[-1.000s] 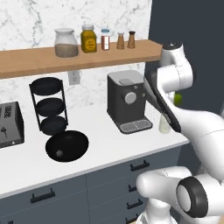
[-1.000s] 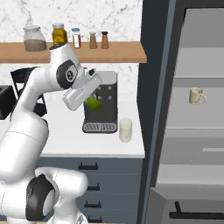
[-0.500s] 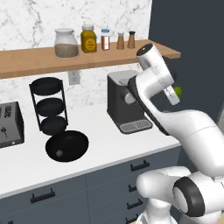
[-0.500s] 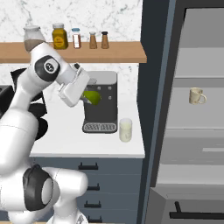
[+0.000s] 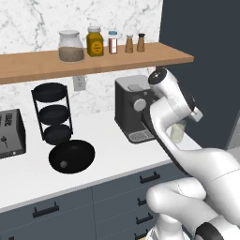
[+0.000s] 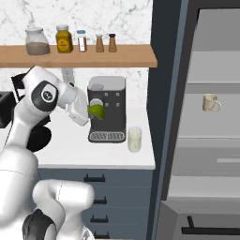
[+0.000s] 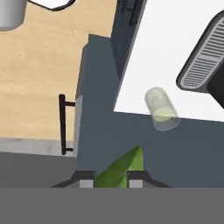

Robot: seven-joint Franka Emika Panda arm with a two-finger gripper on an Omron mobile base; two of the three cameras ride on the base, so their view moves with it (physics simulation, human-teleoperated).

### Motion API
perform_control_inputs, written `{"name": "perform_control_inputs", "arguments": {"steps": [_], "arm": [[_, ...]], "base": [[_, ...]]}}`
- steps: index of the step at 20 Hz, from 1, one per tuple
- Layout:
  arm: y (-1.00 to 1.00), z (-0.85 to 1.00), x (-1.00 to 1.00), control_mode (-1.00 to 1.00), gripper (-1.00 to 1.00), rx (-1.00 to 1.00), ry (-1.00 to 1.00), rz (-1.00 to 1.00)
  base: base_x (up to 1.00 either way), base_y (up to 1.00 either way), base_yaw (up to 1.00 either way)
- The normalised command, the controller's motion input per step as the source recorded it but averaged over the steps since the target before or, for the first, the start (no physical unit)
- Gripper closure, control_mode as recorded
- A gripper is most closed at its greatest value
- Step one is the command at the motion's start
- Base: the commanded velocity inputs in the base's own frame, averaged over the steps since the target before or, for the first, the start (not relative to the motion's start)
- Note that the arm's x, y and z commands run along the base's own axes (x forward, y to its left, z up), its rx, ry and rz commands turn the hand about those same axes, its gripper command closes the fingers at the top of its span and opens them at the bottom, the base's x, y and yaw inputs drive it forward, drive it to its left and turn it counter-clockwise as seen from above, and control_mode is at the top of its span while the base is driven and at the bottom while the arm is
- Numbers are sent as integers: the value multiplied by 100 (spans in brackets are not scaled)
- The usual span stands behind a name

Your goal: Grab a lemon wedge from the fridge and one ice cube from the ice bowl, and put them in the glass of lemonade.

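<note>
My gripper [image 6: 93, 112] is shut on a green lemon wedge [image 6: 97, 110] and holds it in the air in front of the coffee machine, up and to the left of the glass of lemonade [image 6: 134, 138]. In the hand view the lemon wedge [image 7: 123, 168] sticks up between my fingertips [image 7: 87, 177], and the glass of lemonade [image 7: 161, 109] stands on the white counter near its edge. The ice bowl [image 5: 71, 156] lies far left on the counter with the ice cube [image 5: 63, 164] in it. The fridge [image 6: 206, 117] stands open at the right.
A black coffee machine [image 5: 133, 114] stands behind the glass. Left of it are a three-tier black rack [image 5: 52, 112] and a toaster [image 5: 9, 133]. A wooden shelf [image 5: 93, 60] with jars hangs above the counter. A beige mug [image 6: 211, 102] sits on a fridge shelf.
The arm's upper links have swung left across the coffee machine. The lemon wedge stayed gripped and almost in place in front of the machine.
</note>
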Motion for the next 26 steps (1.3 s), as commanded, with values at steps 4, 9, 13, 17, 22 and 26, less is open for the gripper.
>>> {"name": "perform_control_inputs", "arguments": {"steps": [4,9,13,17,22,26], "arm": [[0,0,0,-100,100,0,42,13],[0,0,0,-100,100,-2,49,12],[0,-16,5,-100,100,-4,33,13],[-3,-28,2,-100,100,-2,0,4],[-22,-17,5,-100,100,0,0,0],[-37,-8,11,-100,100,0,0,0]], "base": [[0,0,0],[0,0,0],[0,0,0],[0,0,0],[0,0,0],[0,0,0]]}}
